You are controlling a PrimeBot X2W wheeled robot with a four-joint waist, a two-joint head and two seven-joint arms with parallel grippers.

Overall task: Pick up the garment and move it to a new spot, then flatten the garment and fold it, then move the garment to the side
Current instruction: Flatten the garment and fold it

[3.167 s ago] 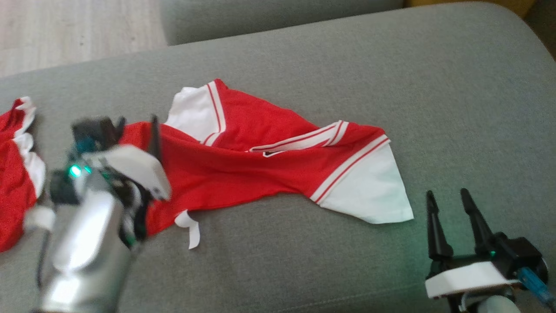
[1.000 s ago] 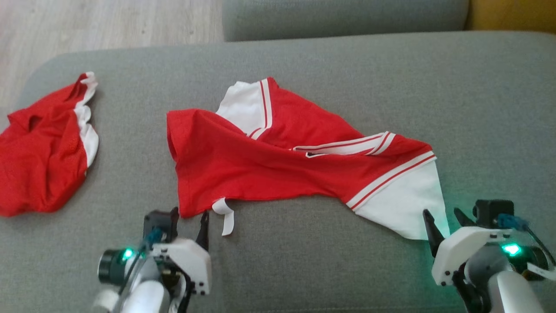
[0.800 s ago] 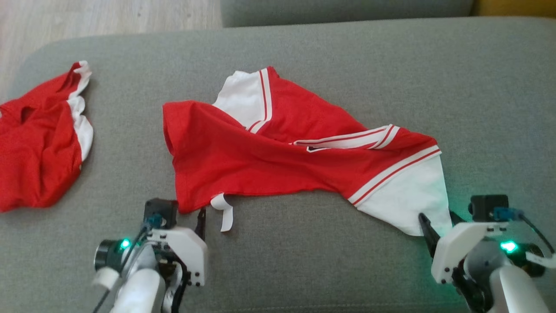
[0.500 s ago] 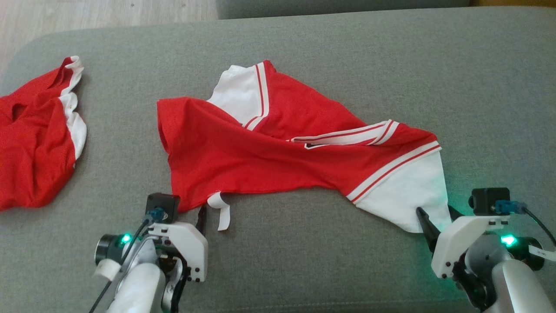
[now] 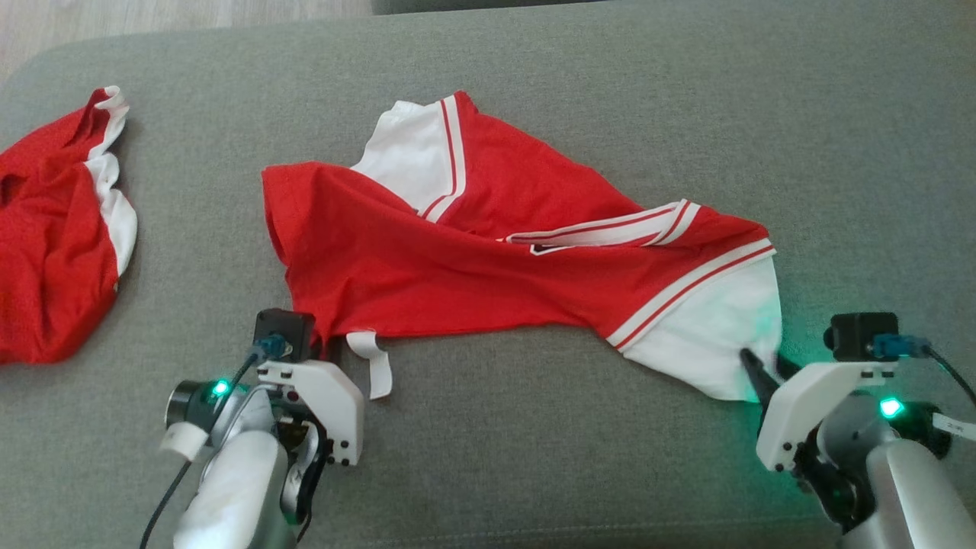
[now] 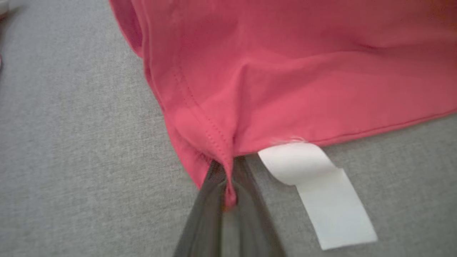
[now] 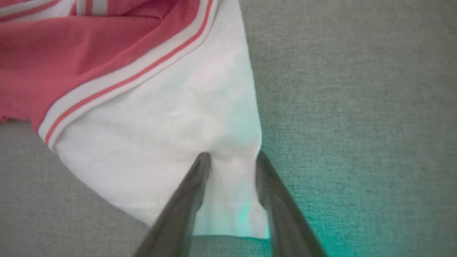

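Left gripper (image 6: pixel 227 167) jaws clamped on the jersey (image 5: pixel 473 267) hem, right gripper (image 7: pixel 232 157) jaws apart astride the sleeve (image 7: pixel 171 117); lifting, flattening, folding remain.

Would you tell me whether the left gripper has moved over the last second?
Yes: judged against the garment, the left gripper has edged forward, its fingers now pinching the hem corner beside the white tag.

1. We see soft, even daylight on the cushion (image 5: pixel 534 457); shadows are faint.
2. A green lamp (image 5: pixel 888 407) tints the white corner of the shirt (image 5: pixel 473 274) and the cushion beside it.
3. In both wrist views we find the fingers (image 6: pixel 200 221) blurred and the red washed to pink.
4. The head view looks mildly soft.
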